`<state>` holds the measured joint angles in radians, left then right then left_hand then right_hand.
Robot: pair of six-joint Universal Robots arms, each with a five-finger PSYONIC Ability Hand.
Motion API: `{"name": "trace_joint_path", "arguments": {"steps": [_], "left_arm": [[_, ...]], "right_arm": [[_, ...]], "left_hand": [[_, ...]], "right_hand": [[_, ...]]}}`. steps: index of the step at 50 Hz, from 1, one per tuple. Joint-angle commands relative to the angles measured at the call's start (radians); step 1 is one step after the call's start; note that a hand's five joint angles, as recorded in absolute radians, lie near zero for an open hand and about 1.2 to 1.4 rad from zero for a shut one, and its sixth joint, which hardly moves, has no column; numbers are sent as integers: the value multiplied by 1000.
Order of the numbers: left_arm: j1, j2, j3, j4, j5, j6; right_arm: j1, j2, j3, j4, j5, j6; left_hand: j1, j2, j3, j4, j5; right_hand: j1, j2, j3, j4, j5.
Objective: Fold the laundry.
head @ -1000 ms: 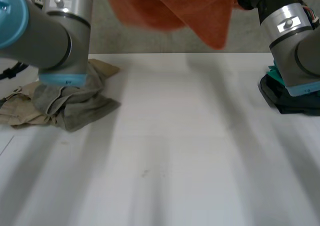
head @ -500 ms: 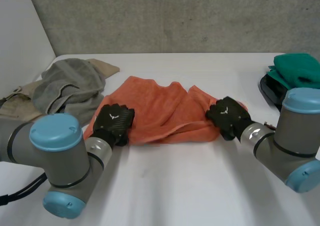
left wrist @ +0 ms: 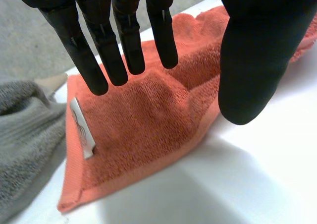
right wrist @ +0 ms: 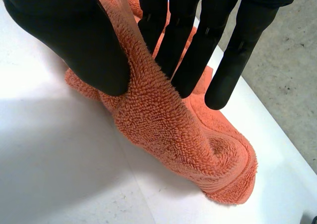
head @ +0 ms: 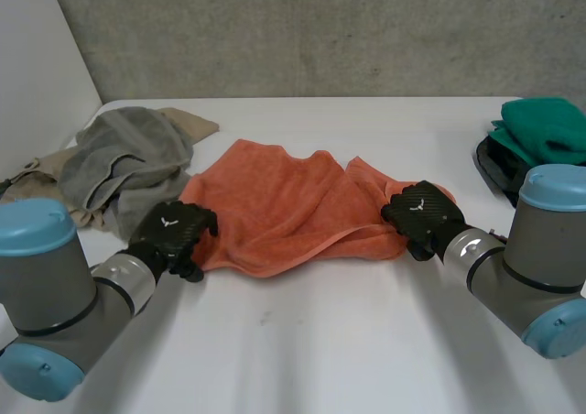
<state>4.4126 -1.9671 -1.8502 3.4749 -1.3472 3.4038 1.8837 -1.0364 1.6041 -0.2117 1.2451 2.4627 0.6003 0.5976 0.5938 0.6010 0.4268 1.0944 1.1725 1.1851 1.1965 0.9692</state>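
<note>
Left hand (head: 172, 231) splayed loose over orange towel (head: 284, 203), right hand (head: 423, 214) pinching it; grey clothes (head: 128, 153) beside.

L hand (left wrist: 257, 50) splayed, orange towel (left wrist: 148, 130) beneath

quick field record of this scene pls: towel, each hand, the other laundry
orange towel: rumpled, unfolded, between the hands
left hand: open, fingers straight over the towel near its white label
right hand: pinching the towel's other end between thumb and fingers
grey cloth: heaped off to the robot's left
green cloth: stacked off to the robot's right
</note>
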Motion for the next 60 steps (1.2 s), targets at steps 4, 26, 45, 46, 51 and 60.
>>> {"name": "trace_joint_path", "arguments": {"steps": [4, 26, 45, 46, 51, 60], "left_arm": [[-5, -125, 94, -16, 48, -9], [-50, -87, 169, -11, 33, -12], [-41, 28, 82, -10, 37, -9], [-41, 28, 82, -10, 36, -9], [-38, 28, 80, -10, 36, -9], [-35, 24, 66, 1, 37, -9]], "right_arm": [[0, 1, 4, 0, 2, 1], [-49, -68, -225, 391, -10, 9], [-115, 246, -763, 656, -104, -148], [-113, 262, -770, 658, -105, -157], [-92, 295, -770, 660, -144, -229], [-80, 329, -737, 657, -291, -353]], "left_hand": [[106, 109, 113, 106, 105], [796, 799, 802, 795, 795], [796, 799, 802, 795, 795], [796, 799, 802, 795, 795], [796, 799, 802, 795, 795], [796, 799, 802, 795, 795]], "right_hand": [[302, 224, 211, 200, 253], [-569, -647, -660, -671, -618], [-578, -656, -669, -680, -627], [-578, -656, -669, -680, -627], [-578, -656, -669, -680, -627], [-528, -606, -619, -630, -577]]}}
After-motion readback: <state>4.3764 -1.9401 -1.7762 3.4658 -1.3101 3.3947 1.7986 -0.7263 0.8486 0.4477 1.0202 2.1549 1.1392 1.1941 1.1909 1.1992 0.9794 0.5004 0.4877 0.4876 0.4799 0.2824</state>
